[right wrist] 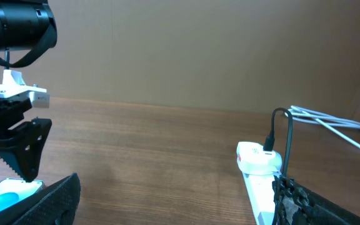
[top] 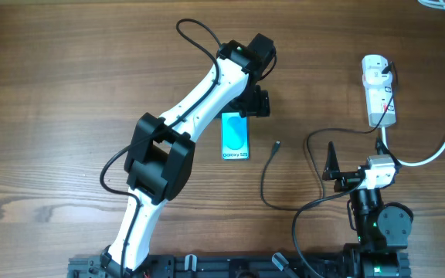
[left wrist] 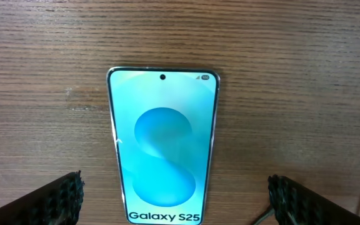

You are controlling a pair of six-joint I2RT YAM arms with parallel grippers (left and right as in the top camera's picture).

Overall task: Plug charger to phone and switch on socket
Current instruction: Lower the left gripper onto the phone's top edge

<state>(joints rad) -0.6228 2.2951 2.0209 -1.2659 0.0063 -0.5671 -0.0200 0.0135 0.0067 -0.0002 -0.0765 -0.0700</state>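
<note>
The phone (top: 235,137) lies flat on the wooden table, cyan screen up, with its white text strip at the near end. It fills the middle of the left wrist view (left wrist: 163,147). My left gripper (top: 252,103) is open above the phone's far end, one finger on each side of it (left wrist: 175,184). The charger's connector tip (top: 276,144) lies on the table just right of the phone, and its thin black cable loops back towards the right arm. The socket (top: 378,91) lies at the far right with a black plug in it (right wrist: 259,164). My right gripper (top: 356,158) is open and empty (right wrist: 180,203), near the socket's near end.
The socket's white cord (top: 439,150) curves along the right edge. Thicker black arm cables (top: 315,205) run by the right arm's base. The left arm (top: 191,108) crosses the table's middle. In the right wrist view the left gripper (right wrist: 17,140) stands at the far left.
</note>
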